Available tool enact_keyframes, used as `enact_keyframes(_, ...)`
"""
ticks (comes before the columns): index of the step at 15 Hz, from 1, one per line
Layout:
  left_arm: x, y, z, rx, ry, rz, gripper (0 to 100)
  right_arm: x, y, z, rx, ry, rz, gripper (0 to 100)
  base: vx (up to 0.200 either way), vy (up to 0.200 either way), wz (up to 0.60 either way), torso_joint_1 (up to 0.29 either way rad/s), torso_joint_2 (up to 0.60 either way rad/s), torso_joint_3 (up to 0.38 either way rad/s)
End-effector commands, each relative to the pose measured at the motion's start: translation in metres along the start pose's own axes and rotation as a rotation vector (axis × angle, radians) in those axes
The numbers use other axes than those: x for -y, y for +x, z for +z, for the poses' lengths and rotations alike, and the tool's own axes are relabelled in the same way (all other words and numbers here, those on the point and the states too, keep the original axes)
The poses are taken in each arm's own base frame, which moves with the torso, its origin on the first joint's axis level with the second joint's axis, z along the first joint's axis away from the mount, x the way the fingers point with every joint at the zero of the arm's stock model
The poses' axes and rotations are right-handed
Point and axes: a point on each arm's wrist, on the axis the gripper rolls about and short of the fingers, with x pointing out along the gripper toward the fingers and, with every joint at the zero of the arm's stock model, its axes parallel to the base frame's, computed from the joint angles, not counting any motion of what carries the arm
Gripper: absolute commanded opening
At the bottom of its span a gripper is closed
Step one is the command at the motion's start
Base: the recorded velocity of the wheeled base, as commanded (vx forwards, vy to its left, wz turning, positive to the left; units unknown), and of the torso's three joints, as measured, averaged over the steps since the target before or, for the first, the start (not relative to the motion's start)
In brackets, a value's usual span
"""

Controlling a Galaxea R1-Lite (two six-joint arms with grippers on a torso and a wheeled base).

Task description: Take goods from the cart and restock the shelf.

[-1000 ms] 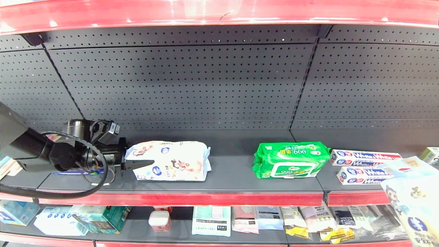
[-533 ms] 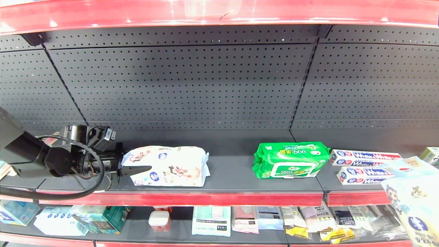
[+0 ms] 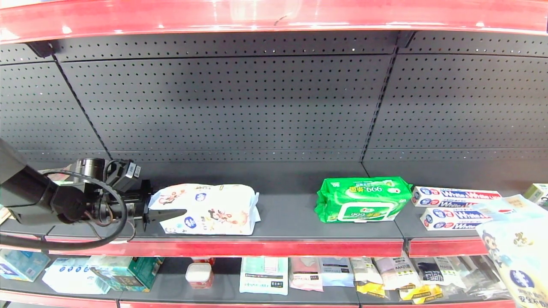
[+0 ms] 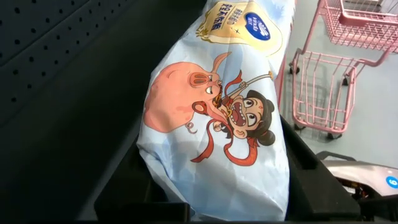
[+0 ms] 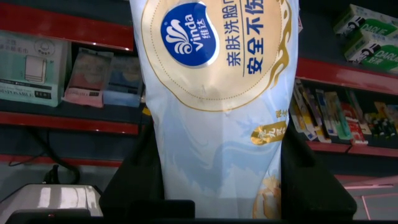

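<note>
White cartoon-print pack [image 3: 209,209] centre-left, green pack [image 3: 361,199] right of centre, pale-blue pack [image 3: 520,256] lower right, red shelf edge [image 3: 257,247], dark dotted backboard [image 3: 231,102].

cartoon tissue pack [image 3: 209,209] | flat at grey shelf [image 3: 291,220], left side, unclear if resting | second pack [image 3: 520,256] | off shelf, far right

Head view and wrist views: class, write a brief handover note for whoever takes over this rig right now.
Left gripper: shut on the cartoon-print pack, which lies lengthwise at the left of the middle shelf; I cannot tell whether it rests there.
Right gripper: shut on a second pack, held in front of the shelf at the right.
Already on the shelf: green wipes pack, two toothpaste boxes.
Left to do: release the first pack, then shelve the second.
</note>
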Motion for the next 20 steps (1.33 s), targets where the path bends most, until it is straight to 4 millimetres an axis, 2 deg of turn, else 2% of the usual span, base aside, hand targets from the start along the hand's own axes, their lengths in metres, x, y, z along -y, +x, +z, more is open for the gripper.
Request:
enact_keyframes(1,0.004,-0.002,0.002,-0.001,-0.003,0.003,0,0.0,0.0,0.0,-0.003,-0.001,0.001,0,0.0,0.0,0.0,0.0,0.0,0.0)
enact_keyframes(6,0.007,-0.011,-0.002,-0.006,-0.01,0.024,0,0.0,0.001,0.0,-0.009,-0.002,0.004,0,0.0,0.0,0.0,0.0,0.0,0.0)
enact_keyframes(20,0.015,-0.016,-0.011,-0.006,-0.017,0.037,0,0.0,0.001,0.0,-0.009,0.0,0.003,0,0.0,0.0,0.0,0.0,0.0,0.0)
